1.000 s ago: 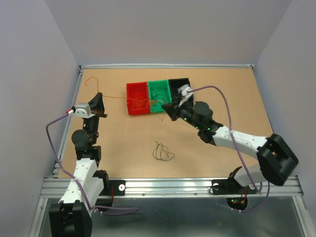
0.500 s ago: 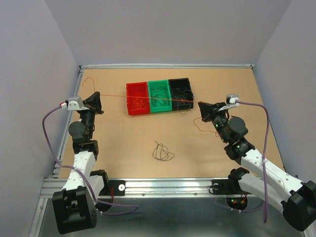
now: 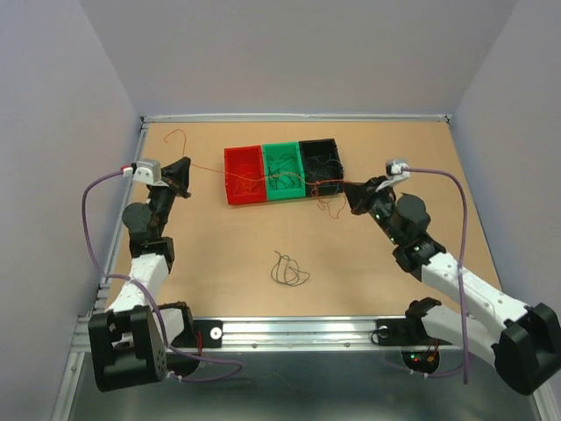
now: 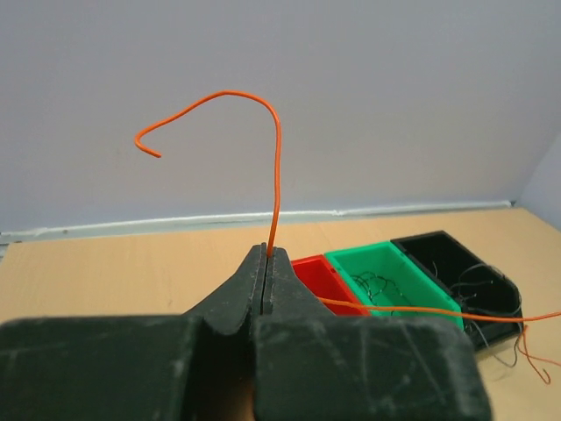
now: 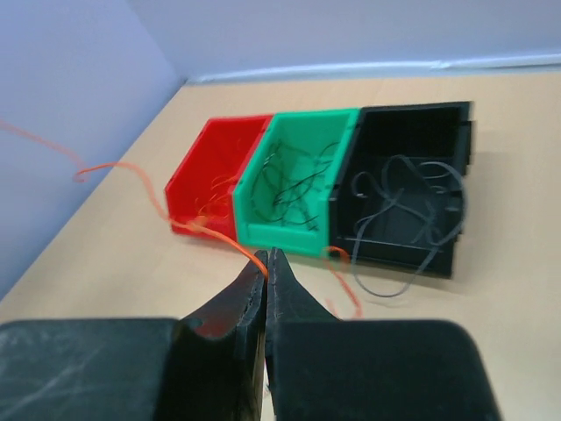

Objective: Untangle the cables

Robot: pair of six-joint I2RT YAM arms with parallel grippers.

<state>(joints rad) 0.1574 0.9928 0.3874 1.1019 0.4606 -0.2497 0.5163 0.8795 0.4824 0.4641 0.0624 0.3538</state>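
the orange wire (image 3: 209, 169) is pinched near each end by the left hand (image 3: 186, 167) and the right hand (image 3: 351, 188) (both pressed tight), its length run left to right over three bins (image 3: 282, 146).

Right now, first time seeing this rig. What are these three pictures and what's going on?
Two robot arms are bolted at the near edge of a table. The wide picture is from a fixed camera above and behind them. The other two are from cameras on each wrist, looking along that arm's own fingers. The left tool and the right tool are both shut on what looks like one thin orange wire, running between them across a red bin, a green bin and a black bin. The bins hold more thin curly wires. One dark wire lies loose on the table, nearer the arms.
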